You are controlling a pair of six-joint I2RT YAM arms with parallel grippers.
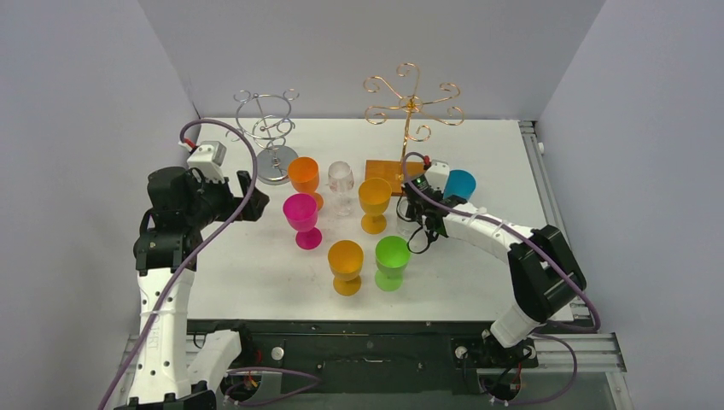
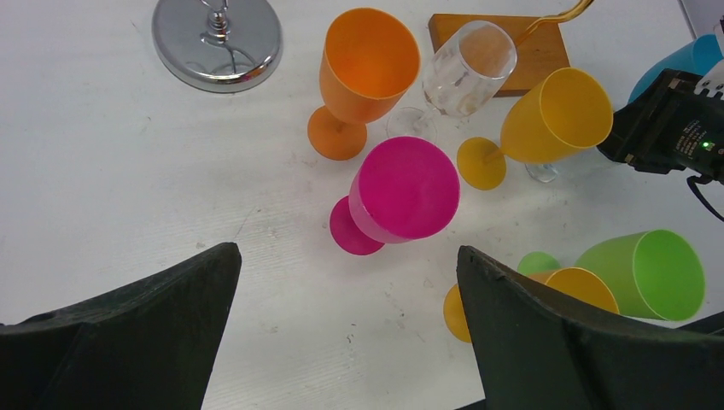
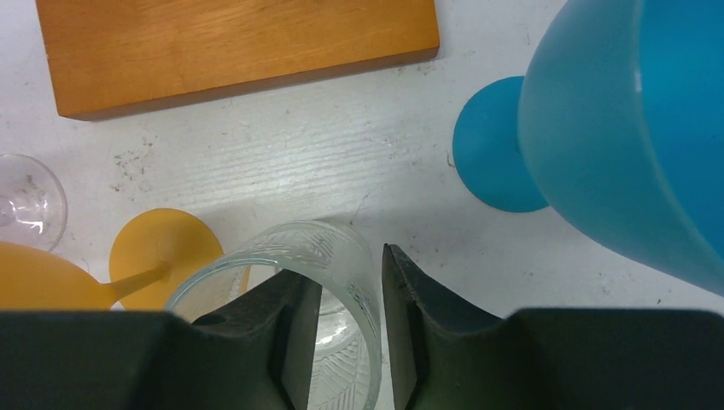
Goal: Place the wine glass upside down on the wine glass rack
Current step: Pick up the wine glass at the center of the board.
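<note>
Your left arm point(image 1: 162, 299) and right arm point(image 1: 491, 231) both wear white shells over the links and bulky black housings at the joints. A purplish-grey cable point(image 1: 253, 171) loops along each one. You'll see a white camera box point(image 1: 206, 157) with a red plug at the left wrist, a green light point(image 2: 705, 145) on the right wrist, and matte black, wedge-shaped fingers point(image 2: 128, 342) on the left gripper point(image 2: 347, 249) and right gripper point(image 3: 341, 265)

A pink goblet point(image 1: 301, 213), 3 orange goblets point(image 1: 346, 259), a green goblet point(image 1: 393, 254) and a blue goblet point(image 1: 459, 184) stand upright on the white table point(image 1: 248, 273).
</note>
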